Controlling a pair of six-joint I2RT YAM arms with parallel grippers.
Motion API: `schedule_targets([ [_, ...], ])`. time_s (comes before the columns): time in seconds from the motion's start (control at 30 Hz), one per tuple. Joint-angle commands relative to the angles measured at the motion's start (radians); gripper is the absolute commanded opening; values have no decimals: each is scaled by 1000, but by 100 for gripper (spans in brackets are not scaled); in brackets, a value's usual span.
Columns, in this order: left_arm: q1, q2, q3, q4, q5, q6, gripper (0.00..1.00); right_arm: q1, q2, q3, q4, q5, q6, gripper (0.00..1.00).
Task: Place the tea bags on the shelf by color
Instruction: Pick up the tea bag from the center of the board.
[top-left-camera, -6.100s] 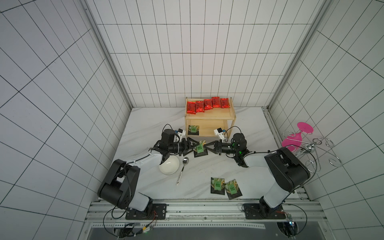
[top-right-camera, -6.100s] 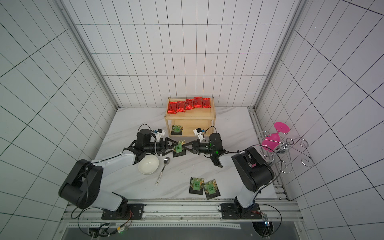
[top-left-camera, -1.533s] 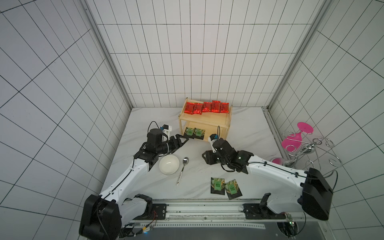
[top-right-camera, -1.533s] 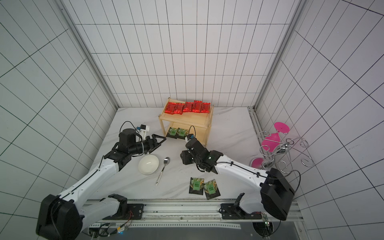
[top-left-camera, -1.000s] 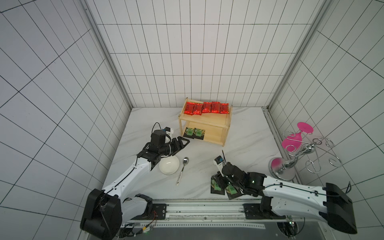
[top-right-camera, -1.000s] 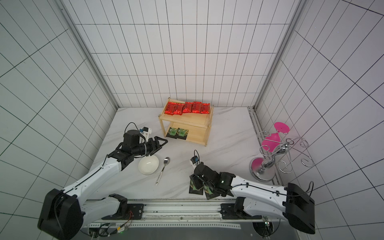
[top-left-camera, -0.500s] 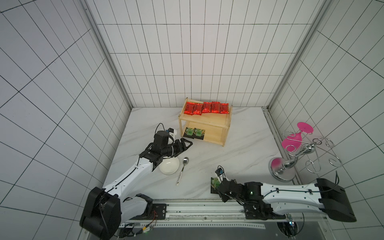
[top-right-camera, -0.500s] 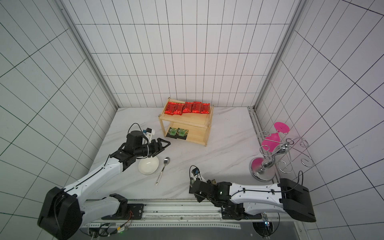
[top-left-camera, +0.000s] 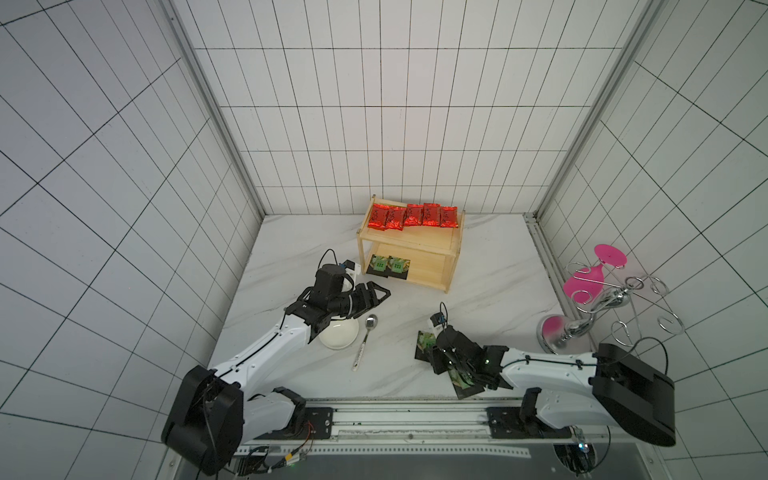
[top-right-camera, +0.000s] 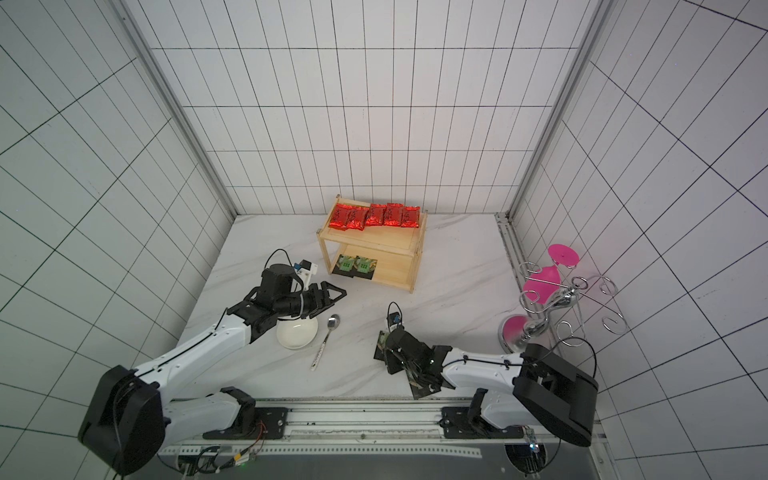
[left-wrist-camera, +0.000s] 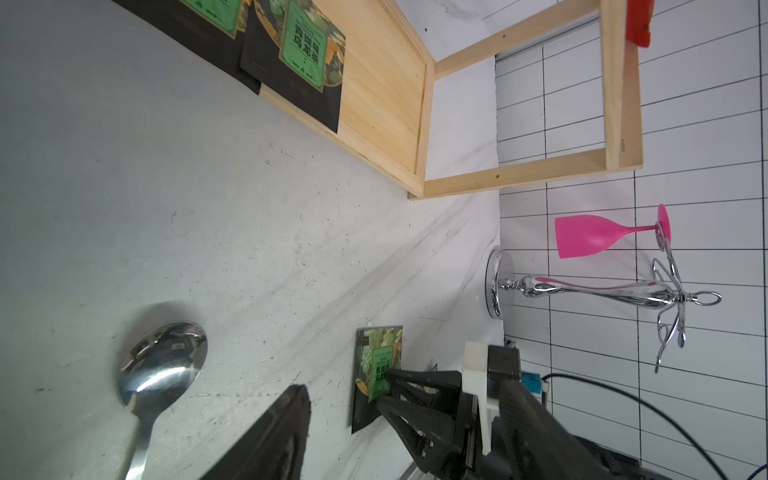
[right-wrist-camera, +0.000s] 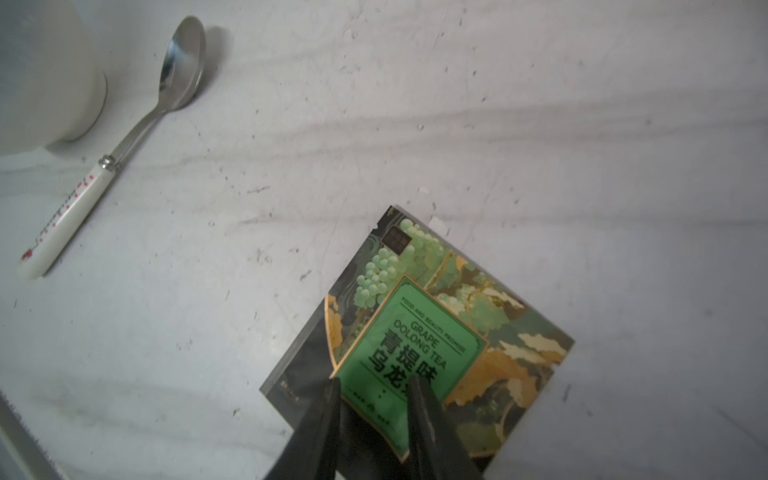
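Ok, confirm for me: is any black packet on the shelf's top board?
No, the top board holds only red sachets; two black packets lie on the bottom board.

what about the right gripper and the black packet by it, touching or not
Touching. The right wrist view shows the right gripper pressing both tips on the black packet.
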Motion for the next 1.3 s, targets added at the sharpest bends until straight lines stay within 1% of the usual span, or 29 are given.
schedule_targets([
  [0.0, -62, 60, 15, 11, 13, 58, 75, -83, 90, 45, -4, -94, -129, 31],
  [0.07, -114, 128, 41, 14, 16, 87, 73, -136, 72, 56, 6, -142, -160, 31],
  [0.1, -140, 173, 59, 21, 22, 98, 71, -163, 37, 52, 6, -164, -163, 32],
  [0.17, -179, 257, 100, 53, 58, 107, 64, -204, -48, 32, -2, -200, -135, 33],
  [0.2, -203, 297, 131, 58, 51, 115, 58, -223, -96, 9, 12, -224, -102, 34],
  [0.3, -246, 397, 192, 73, 77, 120, 49, -277, -185, -57, 73, -299, 29, 36],
  [0.33, -259, 421, 194, 97, 81, 113, 48, -294, -200, -75, 96, -323, 72, 36],
  [0.4, -280, 463, 202, 126, 86, 102, 47, -330, -205, -107, 148, -376, 145, 36],
  [0.53, -301, 529, 226, 141, 79, 97, 45, -423, -164, -166, 258, -502, 228, 36],
  [0.63, -303, 561, 229, 138, 62, 103, 44, -484, -144, -188, 262, -557, 229, 35],
  [0.9, -303, 628, 231, 143, 20, 121, 43, -549, -77, -221, 336, -602, 270, 35],
  [1.07, -304, 653, 209, 176, 21, 107, 42, -580, 13, -230, 392, -630, 301, 36],
  [1.1, -303, 652, 196, 181, 20, 104, 41, -582, 33, -231, 413, -641, 301, 36],
  [1.17, -297, 647, 164, 206, 20, 91, 41, -584, 88, -230, 472, -666, 347, 36],
  [1.27, -281, 642, 136, 227, 21, 81, 40, -587, 190, -219, 614, -727, 421, 34],
])
